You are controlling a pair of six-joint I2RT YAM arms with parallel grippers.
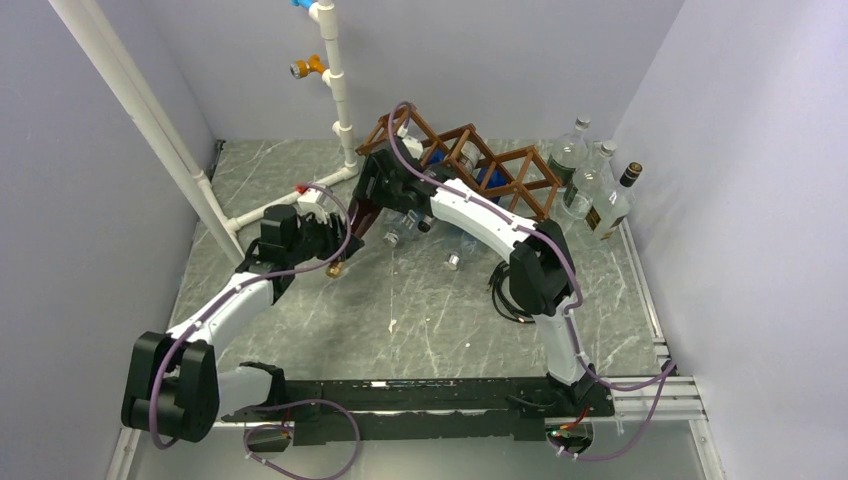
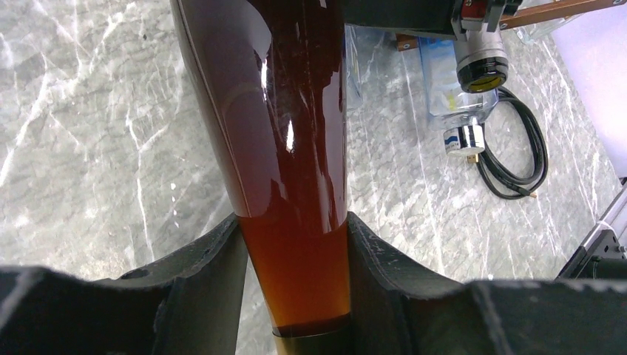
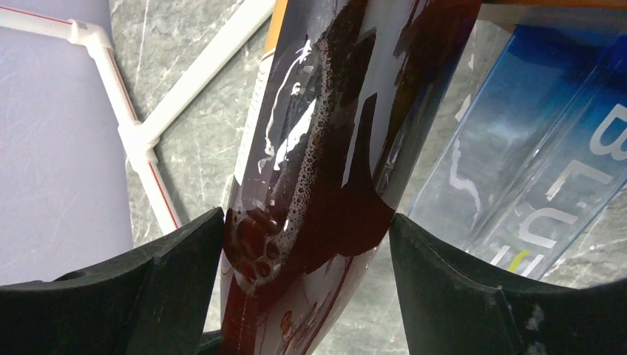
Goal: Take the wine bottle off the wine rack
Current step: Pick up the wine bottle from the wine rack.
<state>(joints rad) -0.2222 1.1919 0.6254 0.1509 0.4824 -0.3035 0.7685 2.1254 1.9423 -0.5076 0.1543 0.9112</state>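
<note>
The wine bottle (image 1: 362, 218), dark red glass with a gold cap, slants down and to the left from the left end of the brown lattice wine rack (image 1: 520, 170). My left gripper (image 1: 335, 245) is shut on its neck just above the gold cap, as the left wrist view shows (image 2: 296, 281) with the amber-red neck (image 2: 288, 148) between both fingers. My right gripper (image 1: 382, 190) is shut on the bottle's body; the right wrist view (image 3: 307, 251) shows the dark, foamy bottle (image 3: 333, 148) touching both fingers. The bottle's base is hidden behind the right gripper.
A blue bottle (image 3: 532, 148) and clear bottles remain in the rack. Two clear bottles (image 1: 405, 235) stick out of the front of it. Three bottles (image 1: 595, 185) stand at the back right. A white pipe frame (image 1: 200, 175) runs along the left. A black cable (image 2: 517, 148) lies on the table.
</note>
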